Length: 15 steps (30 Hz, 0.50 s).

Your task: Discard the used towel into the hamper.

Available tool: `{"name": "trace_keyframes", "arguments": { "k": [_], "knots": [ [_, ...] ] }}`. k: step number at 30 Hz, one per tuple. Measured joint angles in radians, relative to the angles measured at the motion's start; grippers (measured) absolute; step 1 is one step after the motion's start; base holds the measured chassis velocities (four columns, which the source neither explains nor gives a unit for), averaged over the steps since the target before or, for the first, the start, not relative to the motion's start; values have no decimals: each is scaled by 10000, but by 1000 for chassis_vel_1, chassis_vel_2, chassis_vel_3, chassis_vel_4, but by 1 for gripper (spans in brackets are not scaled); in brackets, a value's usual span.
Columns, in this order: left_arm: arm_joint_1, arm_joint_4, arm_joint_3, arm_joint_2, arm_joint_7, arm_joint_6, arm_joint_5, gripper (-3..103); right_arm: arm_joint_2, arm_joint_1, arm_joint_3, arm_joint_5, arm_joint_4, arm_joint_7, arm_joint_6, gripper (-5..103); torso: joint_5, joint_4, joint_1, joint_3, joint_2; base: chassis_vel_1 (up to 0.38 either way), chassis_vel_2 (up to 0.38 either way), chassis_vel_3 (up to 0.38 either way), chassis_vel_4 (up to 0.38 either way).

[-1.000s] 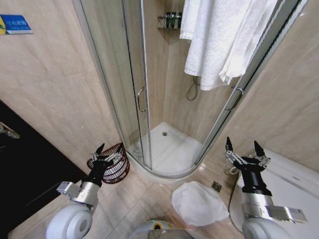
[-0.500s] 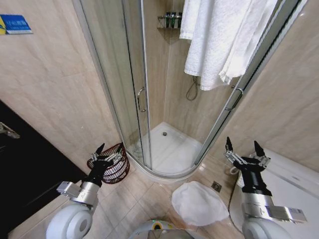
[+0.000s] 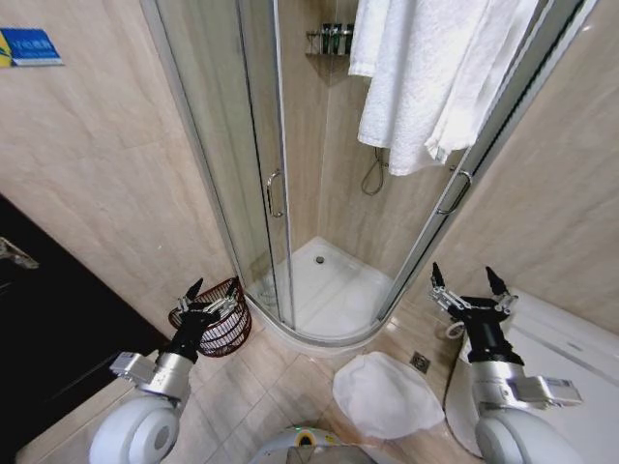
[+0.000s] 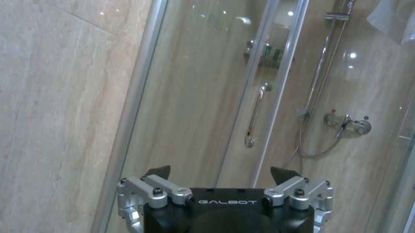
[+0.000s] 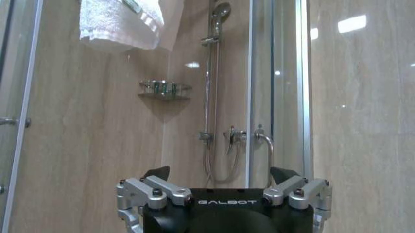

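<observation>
The white towel [image 3: 416,77] hangs over the top rail of the glass shower enclosure, high above both arms; its lower edge also shows in the right wrist view [image 5: 120,22]. The hamper [image 3: 221,327], a small dark reddish-brown open-weave basket, stands on the floor against the wall, left of the shower door. My left gripper [image 3: 211,295] is open and empty just in front of the hamper's rim, fingers pointing forward [image 4: 222,171]. On the right, my right gripper [image 3: 463,273] is open and empty beside the shower's right door frame [image 5: 222,171].
The curved glass shower doors [image 3: 256,164] with their handle [image 3: 272,193] stand in the middle. A round white mat-like object [image 3: 387,391] lies on the tiled floor. A white toilet [image 3: 571,353] is at the right, a dark door [image 3: 48,329] at the left.
My right gripper has shifted a little to the left. The left arm, towel and hamper have not moved.
</observation>
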Motion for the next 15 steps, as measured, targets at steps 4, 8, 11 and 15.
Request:
{"name": "trace_keyframes", "arguments": {
  "k": [4, 8, 11, 15],
  "knots": [
    [0, 0, 0, 0, 0, 0, 0, 100, -24, 29, -157, 450, 0, -524, 139, 100, 1, 0, 0, 0, 0, 0, 0, 0, 0],
    [0, 0, 0, 0, 0, 0, 0, 100, -56, 43, -232, 693, -1, -800, 244, 100, 0, 0, 1, 0, 0, 0, 0, 0, 0],
    [0, 0, 0, 0, 0, 0, 0, 100, -61, 44, -237, 710, -1, -826, 255, 100, 0, 0, 0, 0, 0, 0, 0, 0, 0],
    [0, 0, 0, 0, 0, 0, 0, 100, -126, 74, -173, 796, -2, -886, 283, 100, 0, 0, 0, 0, 0, 0, 0, 0, 0]
  ]
}}
